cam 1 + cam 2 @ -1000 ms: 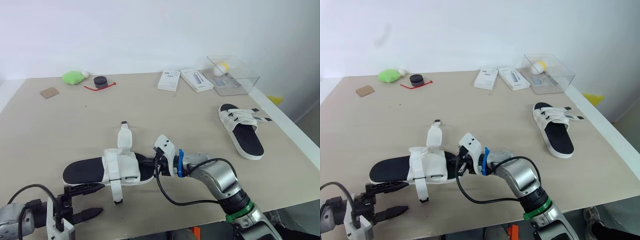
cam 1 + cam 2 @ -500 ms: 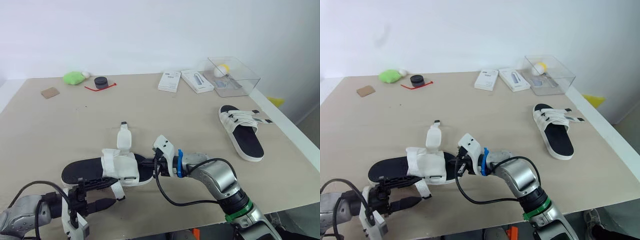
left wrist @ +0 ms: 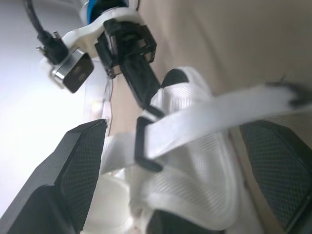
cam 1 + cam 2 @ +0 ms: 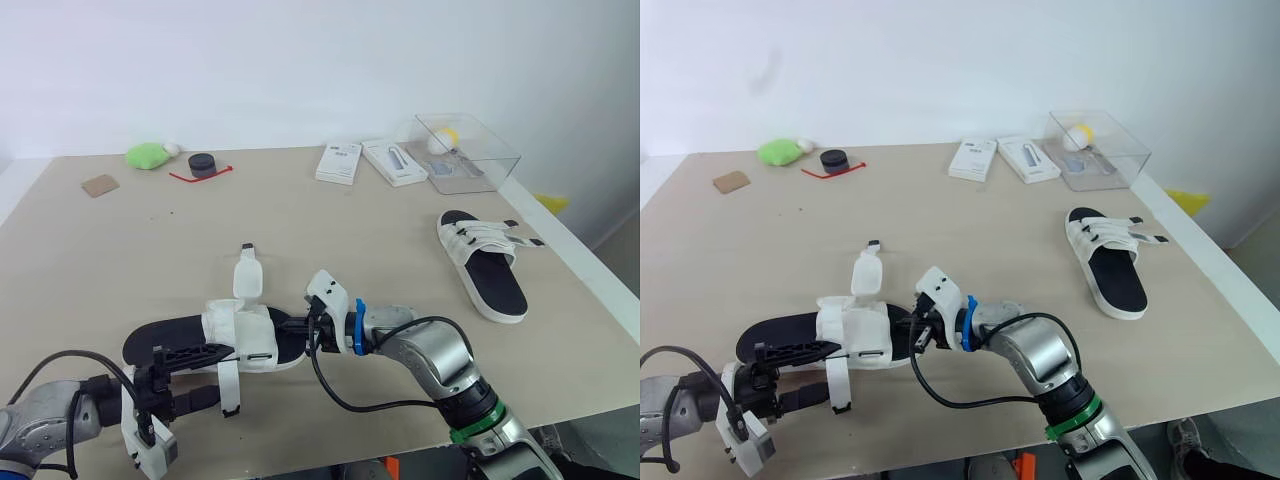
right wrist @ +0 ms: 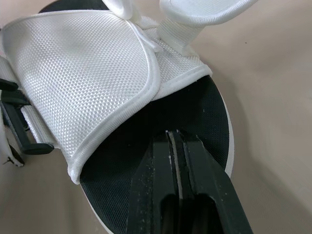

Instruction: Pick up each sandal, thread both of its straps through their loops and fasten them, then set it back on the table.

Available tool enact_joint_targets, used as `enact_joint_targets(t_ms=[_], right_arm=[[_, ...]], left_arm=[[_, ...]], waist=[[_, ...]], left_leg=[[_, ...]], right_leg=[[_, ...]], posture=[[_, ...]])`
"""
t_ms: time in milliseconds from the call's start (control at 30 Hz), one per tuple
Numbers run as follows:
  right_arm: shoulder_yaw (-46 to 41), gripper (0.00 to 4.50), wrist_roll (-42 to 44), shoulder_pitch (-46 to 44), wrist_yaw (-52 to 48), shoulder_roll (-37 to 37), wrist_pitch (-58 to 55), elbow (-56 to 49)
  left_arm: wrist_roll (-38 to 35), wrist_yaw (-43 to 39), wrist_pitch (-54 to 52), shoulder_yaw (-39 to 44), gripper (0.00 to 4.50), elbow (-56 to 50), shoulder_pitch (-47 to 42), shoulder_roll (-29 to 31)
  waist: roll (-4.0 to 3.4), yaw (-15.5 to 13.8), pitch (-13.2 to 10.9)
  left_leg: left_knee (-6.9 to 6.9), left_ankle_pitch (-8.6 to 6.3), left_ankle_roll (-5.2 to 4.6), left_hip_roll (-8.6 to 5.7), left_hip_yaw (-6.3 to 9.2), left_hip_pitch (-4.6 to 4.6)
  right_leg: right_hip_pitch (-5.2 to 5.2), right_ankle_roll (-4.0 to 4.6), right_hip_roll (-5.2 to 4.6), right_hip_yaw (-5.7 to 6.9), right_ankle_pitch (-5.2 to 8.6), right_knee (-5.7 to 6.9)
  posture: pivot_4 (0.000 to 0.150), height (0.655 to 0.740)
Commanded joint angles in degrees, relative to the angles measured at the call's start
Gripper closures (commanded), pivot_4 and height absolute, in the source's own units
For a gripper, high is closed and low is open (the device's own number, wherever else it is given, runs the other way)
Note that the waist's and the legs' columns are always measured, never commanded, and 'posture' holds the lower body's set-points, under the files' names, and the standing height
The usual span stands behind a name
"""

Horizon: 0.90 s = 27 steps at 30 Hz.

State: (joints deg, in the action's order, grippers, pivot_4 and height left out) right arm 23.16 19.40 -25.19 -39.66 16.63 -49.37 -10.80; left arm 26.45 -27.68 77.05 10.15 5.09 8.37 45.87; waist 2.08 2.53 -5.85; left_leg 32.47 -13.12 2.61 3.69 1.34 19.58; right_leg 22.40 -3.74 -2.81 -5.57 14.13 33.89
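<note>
The near sandal (image 4: pixel 215 338) has a black footbed and white straps, and it lies at the table's front. One strap (image 4: pixel 248 275) stands up at its far side. Another strap (image 4: pixel 229 385) hangs loose over the near side. My left gripper (image 4: pixel 222 371) is open at that near side. In the left wrist view the loose strap (image 3: pixel 219 117) and its black loop (image 3: pixel 144 146) cross between the spread fingers (image 3: pixel 78 165). My right gripper (image 5: pixel 178 161) is shut, with its tips against the black footbed at the sandal's right end. The second sandal (image 4: pixel 482 260) lies far right.
At the back stand a clear plastic box (image 4: pixel 467 150) and two white boxes (image 4: pixel 339 161), (image 4: pixel 393 160). A green lump (image 4: pixel 147 154), a black round piece (image 4: pixel 201 163) and a brown card (image 4: pixel 99 185) lie back left. The table's edge (image 4: pixel 590 270) runs close past the second sandal.
My left gripper has come up from the table's front edge to the near sandal's loose strap. The sandal shifted slightly; my right gripper stayed put.
</note>
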Motion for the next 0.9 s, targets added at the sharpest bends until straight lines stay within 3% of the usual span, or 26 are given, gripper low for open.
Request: enact_joint_targets(t_ms=[33,667,767,900], right_arm=[[0.46,4.5,-0.96,0.3,0.66,0.13,-0.71,1.63],[0.01,4.5,-0.99,0.17,0.55,0.5,-0.79,1.58],[0.0,4.5,-0.99,0.11,0.54,0.5,-0.82,1.6],[-0.02,4.5,-0.94,0.17,0.57,0.52,-0.95,1.45]], left_arm=[[0.8,2.37,0.28,0.69,0.08,-0.34,-0.46,0.79],[1.77,4.11,0.58,-7.84,0.08,-1.94,0.79,1.61],[1.61,4.61,0.15,-8.31,0.88,-2.27,1.15,1.33],[1.53,5.07,-0.8,-8.96,2.75,-3.91,2.31,0.5]], waist=[[0.0,0.02,0.0],[0.0,0.01,0.0],[0.0,0.01,0.0],[0.0,0.01,0.0]], left_leg=[[-0.01,0.0,0.0,0.01,-0.01,-0.01],[-0.02,-0.02,0.0,0.09,-0.08,-0.05],[-0.02,-0.02,0.0,0.09,-0.07,-0.05],[-0.02,-0.02,0.0,0.1,-0.08,-0.05]], right_leg=[[0.0,0.0,0.0,0.0,0.0,0.0],[0.02,0.01,-0.06,0.13,0.0,0.0],[0.02,0.01,-0.06,0.14,0.0,0.0],[0.02,0.01,-0.07,0.14,0.0,0.0]], posture=[[0.15,0.74],[0.15,0.74],[0.15,0.74],[0.15,0.74]])
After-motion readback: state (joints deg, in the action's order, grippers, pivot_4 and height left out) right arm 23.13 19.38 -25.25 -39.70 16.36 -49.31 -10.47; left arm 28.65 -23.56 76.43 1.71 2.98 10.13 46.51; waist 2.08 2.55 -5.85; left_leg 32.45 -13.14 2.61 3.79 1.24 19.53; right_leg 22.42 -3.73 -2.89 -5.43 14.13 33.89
